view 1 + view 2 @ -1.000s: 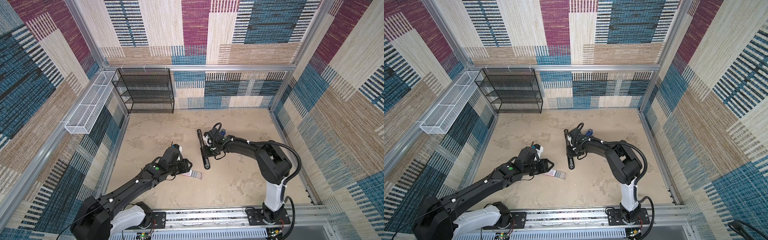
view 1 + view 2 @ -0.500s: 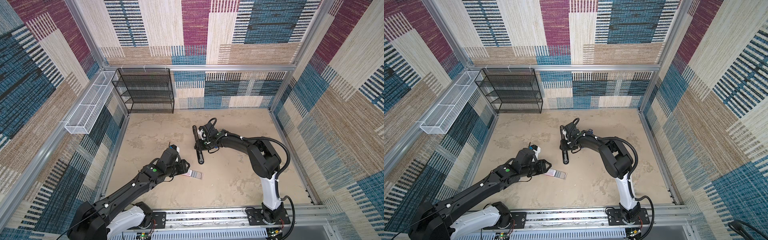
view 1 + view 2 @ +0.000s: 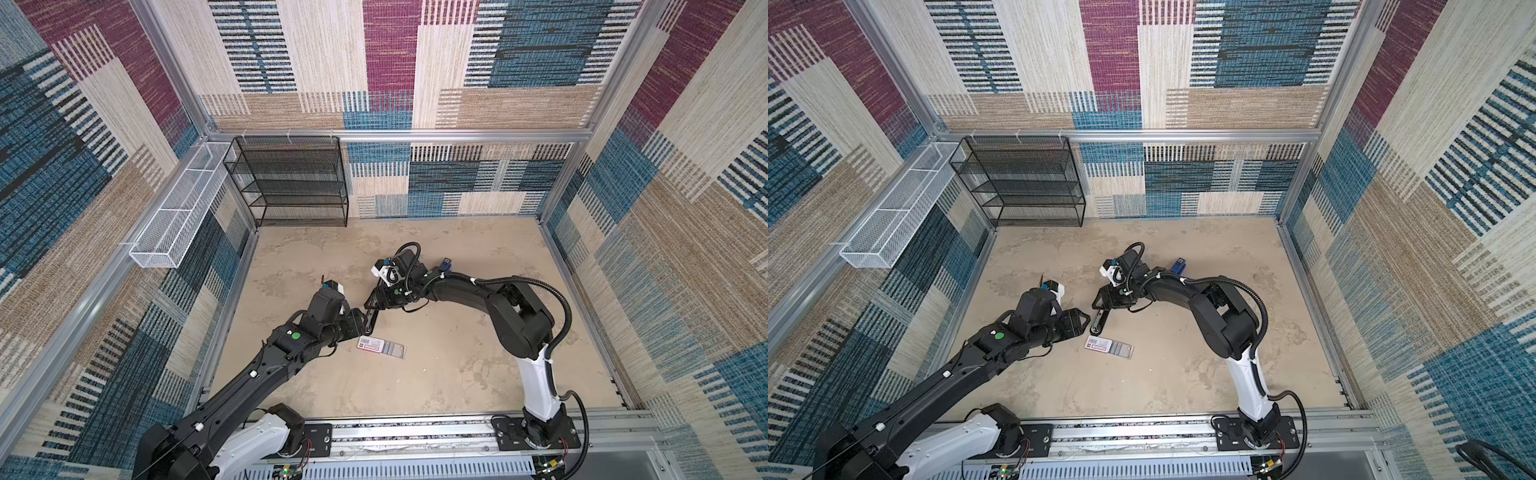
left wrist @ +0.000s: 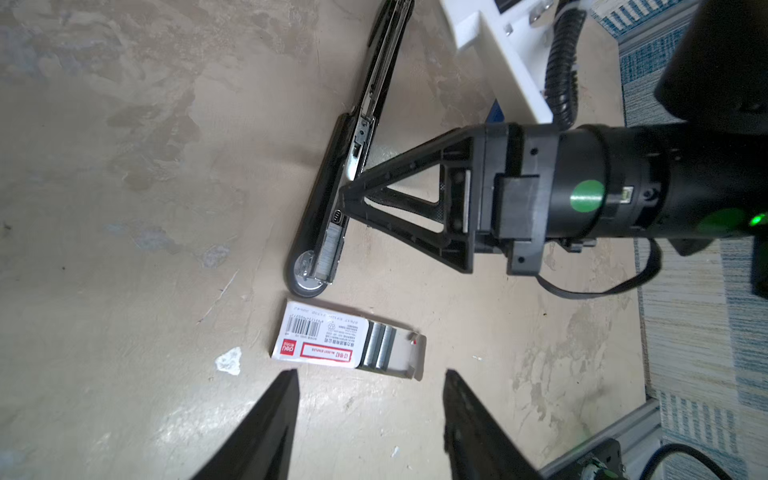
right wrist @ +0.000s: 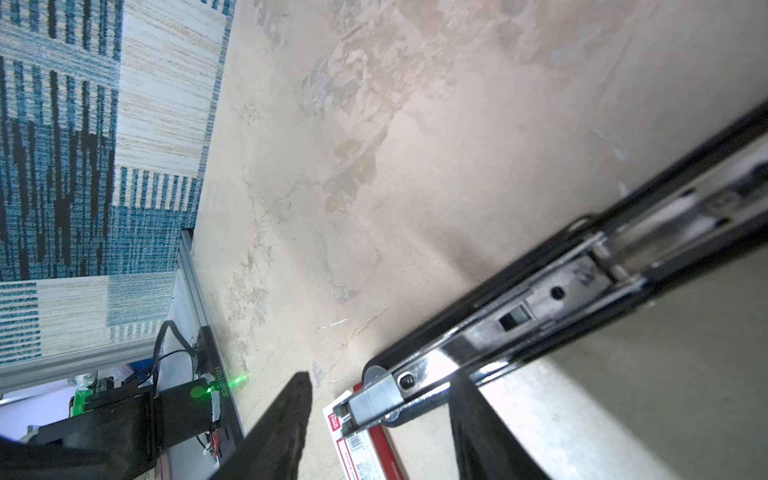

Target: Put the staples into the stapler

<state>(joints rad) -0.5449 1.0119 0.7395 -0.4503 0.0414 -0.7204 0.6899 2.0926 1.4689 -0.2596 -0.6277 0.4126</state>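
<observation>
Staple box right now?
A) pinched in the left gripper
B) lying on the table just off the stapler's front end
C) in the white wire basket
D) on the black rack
B: the left wrist view shows the staple box flat on the table, just off the stapler tip, with the left gripper open and not on it.

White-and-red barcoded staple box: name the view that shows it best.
The left wrist view: the white-and-red barcoded staple box lies whole and sharp, grey staple strips showing in its tray. In both top views the box is a small patch. The right wrist view catches only one end, partly behind the black stapler.
</observation>
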